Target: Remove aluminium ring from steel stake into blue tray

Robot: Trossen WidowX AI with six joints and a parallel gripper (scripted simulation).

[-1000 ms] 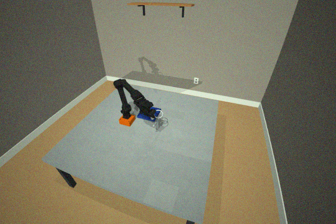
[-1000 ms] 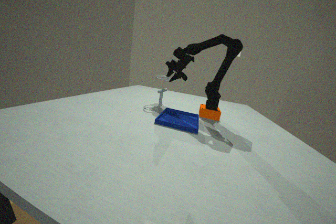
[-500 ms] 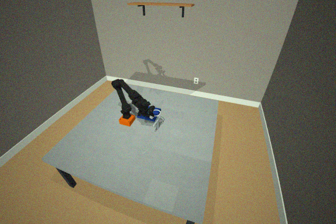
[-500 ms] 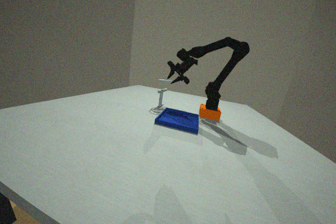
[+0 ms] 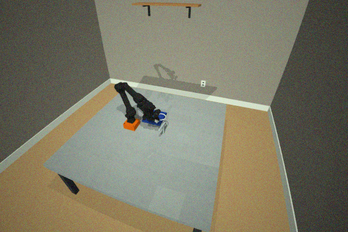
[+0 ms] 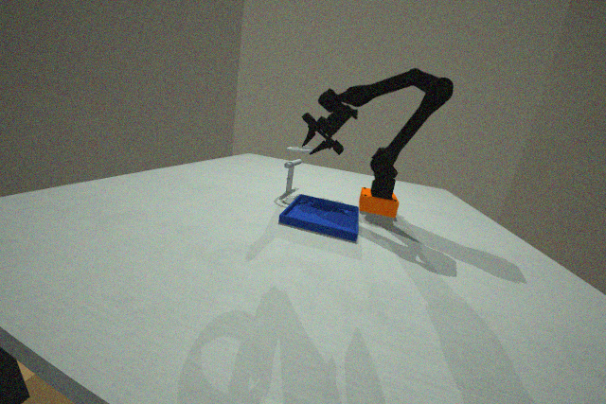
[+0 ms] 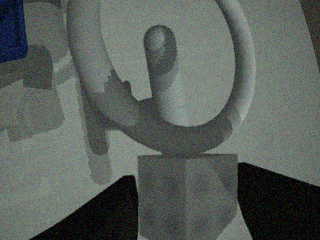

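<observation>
Ring location: the pale aluminium ring [image 5: 166, 116] [image 6: 294, 149] [image 7: 245, 65] is off the foot of the grey steel stake [image 5: 162, 130] [image 6: 290, 179] [image 7: 171, 97] and in the air. Exterior view puts it above the level of the cross-bar [image 6: 293, 163], nearly edge-on and close to level, with a gap between the two.

End effector: the black two-fingered end effector [image 5: 156, 119] [image 6: 307, 149] [image 7: 186, 180] is clamped on the small grey welded tab [image 7: 187, 195]. In the wrist view the tab fills the space between the dark fingers, one on each side, and the ring's curve extends beyond it. The hold is on the tab; the round part of the ring lies outside the grip.

Wrist view, through the opening: a rounded grey rod of the stake appears within the ring's outline. Contact with the ring cannot be judged from this angle alone; exterior view shows them apart.

Tray: the blue rectangular, low-walled tray [image 5: 145, 120] [image 6: 318, 231] [image 7: 21, 56] sits on the pale grey tabletop [image 5: 168, 150] [image 6: 147, 253], just beside the stake. Ring is not in it. In the top view the ring's outline overlaps the tray, though it is held up above.

Arm: the black jointed arm [image 5: 125, 100] [image 6: 416, 120] rises from an orange block base [image 5: 129, 125] [image 6: 365, 203], bends high, and slopes down to the end effector.
</observation>
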